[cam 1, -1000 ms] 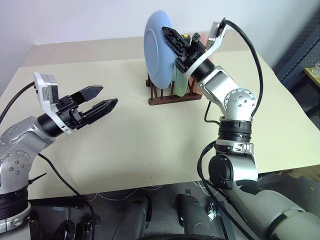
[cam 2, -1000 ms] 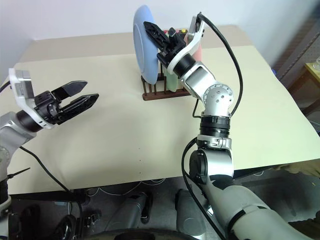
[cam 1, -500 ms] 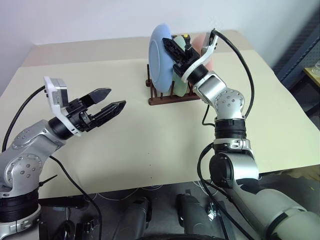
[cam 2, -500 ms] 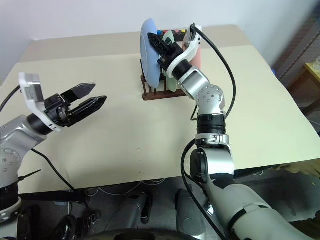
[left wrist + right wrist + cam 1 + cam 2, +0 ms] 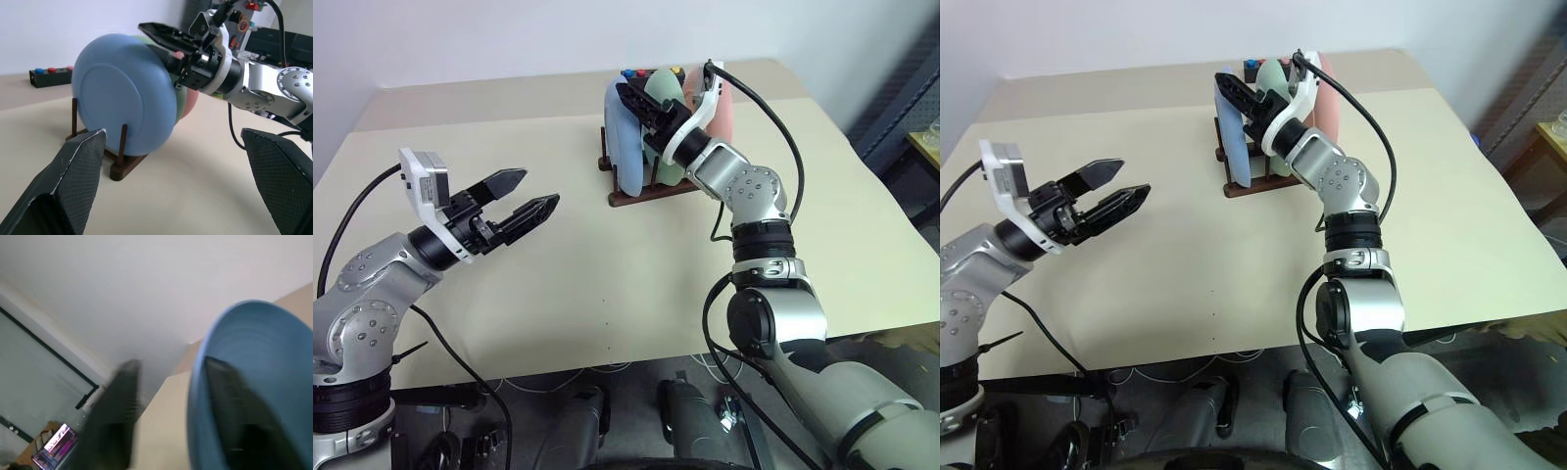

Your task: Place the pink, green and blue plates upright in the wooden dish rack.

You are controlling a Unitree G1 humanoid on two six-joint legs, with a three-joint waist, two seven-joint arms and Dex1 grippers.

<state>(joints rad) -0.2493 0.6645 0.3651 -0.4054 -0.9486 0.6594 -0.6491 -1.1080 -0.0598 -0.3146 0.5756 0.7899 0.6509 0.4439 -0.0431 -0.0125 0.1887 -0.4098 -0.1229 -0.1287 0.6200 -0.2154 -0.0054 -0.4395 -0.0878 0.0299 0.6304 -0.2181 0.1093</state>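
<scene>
The blue plate (image 5: 625,152) stands upright in the left slot of the wooden dish rack (image 5: 651,193). To its right stand the green plate (image 5: 668,147) and the pink plate (image 5: 722,106). My right gripper (image 5: 632,116) reaches over the rack from the front right and is open. Its fingers (image 5: 117,416) straddle the blue plate's (image 5: 254,382) top rim, with a gap between the outer finger and the rim. My left gripper (image 5: 538,189) hovers open and empty over the table, well to the left of the rack. In the left wrist view the blue plate (image 5: 124,112) faces me between the rack's pegs (image 5: 123,142).
A small black box with coloured buttons (image 5: 651,71) lies just behind the rack. The cream table (image 5: 607,284) stretches bare between my left gripper and the rack. A grey-blue perforated panel stands off the table's right edge (image 5: 901,117).
My right gripper lowered the blue plate into the rack's left slot, then opened its fingers around the rim. The left gripper stayed about where it was.
</scene>
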